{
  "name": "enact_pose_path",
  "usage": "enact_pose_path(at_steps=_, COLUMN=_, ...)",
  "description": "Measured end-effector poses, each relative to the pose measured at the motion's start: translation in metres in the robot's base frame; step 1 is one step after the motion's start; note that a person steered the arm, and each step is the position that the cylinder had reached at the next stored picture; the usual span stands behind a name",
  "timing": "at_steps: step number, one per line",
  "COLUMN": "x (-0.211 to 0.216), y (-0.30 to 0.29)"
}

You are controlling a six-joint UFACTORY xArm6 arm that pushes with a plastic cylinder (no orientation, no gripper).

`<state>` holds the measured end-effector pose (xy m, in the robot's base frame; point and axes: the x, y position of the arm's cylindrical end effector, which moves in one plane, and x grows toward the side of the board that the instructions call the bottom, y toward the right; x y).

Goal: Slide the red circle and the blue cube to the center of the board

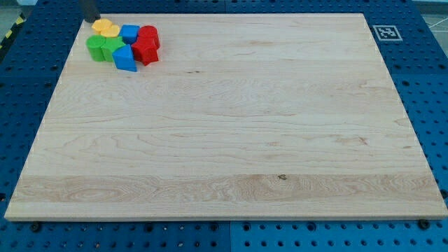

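- A pale wooden board [231, 126] is seen filling most of the view, laid on a blue perforated table [427, 84].
- A small black-and-white marker tag [385, 32] is fixed at the board's top right corner.
- All blocks are packed touching in a cluster nr the view's top left corner.
- Red circle [149, 35] is found at cluster's right edge, w/ another red block [145, 50] just below it.
- Blue cube [129, 32] is set betw. red circle and yellow block [105, 28]; a blue wedge-like block [124, 59] is at cluster's bottom.
- Green blocks [98, 47] are on cluster's left.
- Dark rod's end, my tip [94, 19], is placed just above-left of yellow block; contact can't be told. No jaws to spread or press.
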<state>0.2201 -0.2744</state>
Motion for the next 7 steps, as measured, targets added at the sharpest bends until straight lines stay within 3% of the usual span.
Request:
enact_pose_path(at_steps=1, x=0.041, y=0.017)
enact_pose_path(at_steps=2, x=0.042, y=0.031)
enact_pose_path(at_steps=4, x=0.042, y=0.139)
enact_pose_path(at_steps=7, x=0.075, y=0.173)
